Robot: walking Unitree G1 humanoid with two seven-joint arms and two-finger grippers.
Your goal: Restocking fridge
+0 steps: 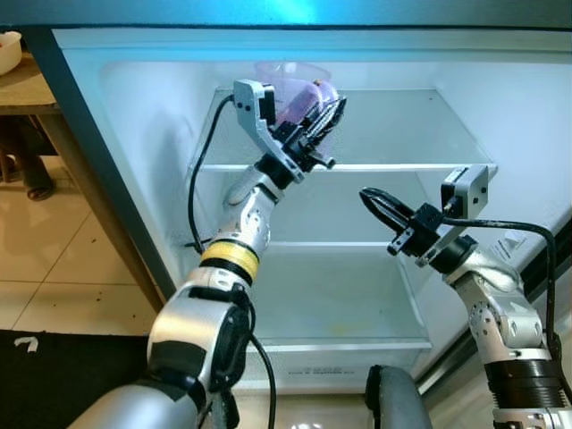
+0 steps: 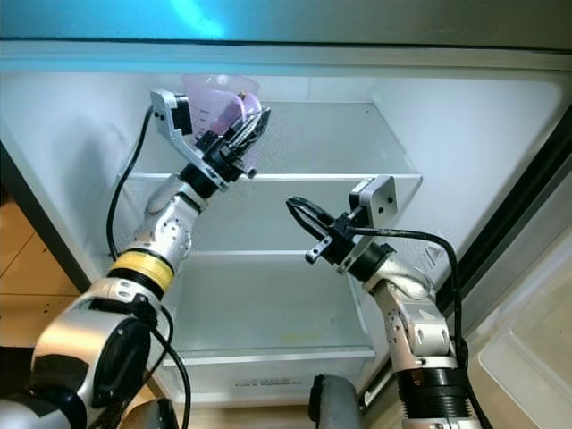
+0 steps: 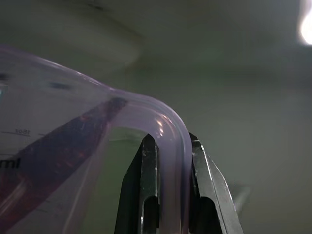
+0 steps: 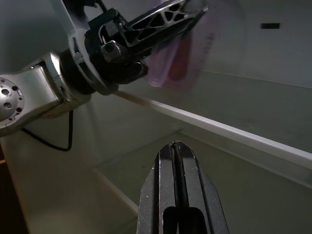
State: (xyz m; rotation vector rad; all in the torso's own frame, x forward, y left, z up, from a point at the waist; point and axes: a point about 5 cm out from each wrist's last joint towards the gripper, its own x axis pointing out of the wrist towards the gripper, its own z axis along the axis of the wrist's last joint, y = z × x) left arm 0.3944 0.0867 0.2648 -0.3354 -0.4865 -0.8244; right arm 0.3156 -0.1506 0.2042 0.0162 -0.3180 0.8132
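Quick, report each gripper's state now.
Left gripper: shut on the handle of the purple container, at the top shelf.
Right gripper: shut, holding nothing.

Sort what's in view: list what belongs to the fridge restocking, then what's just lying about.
Part of the job:
- purple container, clamped at its handle by the left gripper above the top glass shelf
- open fridge
- right gripper, shut and empty, in front of the middle shelf

Just lying about:
- wooden table beside the fridge
- black mat on the tiled floor
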